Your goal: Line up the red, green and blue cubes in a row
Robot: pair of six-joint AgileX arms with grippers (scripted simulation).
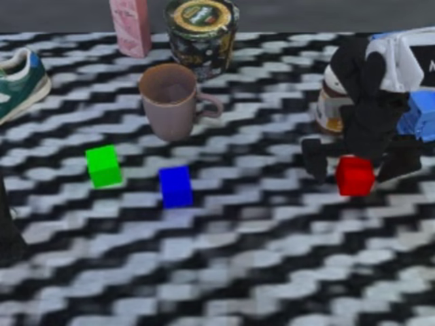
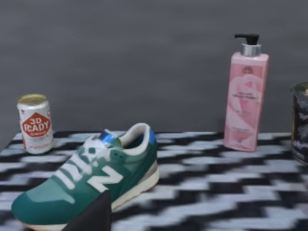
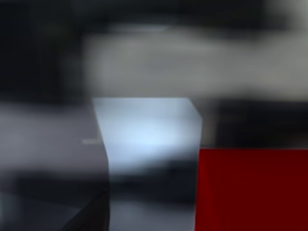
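The red cube [image 1: 355,175] sits on the zigzag cloth at the right, and it fills one side of the right wrist view [image 3: 250,192]. My right gripper [image 1: 357,164] is down over it and open, one finger on each side and both clear of the cube. The green cube [image 1: 103,166] and the blue cube [image 1: 176,186] rest apart from each other at the left middle, in front of the mug. My left arm [image 1: 7,234] is parked at the left edge; one finger [image 2: 96,216] shows in its wrist view, with nothing held.
A brown mug [image 1: 170,102] stands behind the blue cube. At the back are a black tin [image 1: 202,30], a pink pump bottle [image 1: 130,24] and a green shoe [image 1: 20,81]. A white jar [image 1: 332,102] and a blue crate [image 1: 423,114] stand by the right arm.
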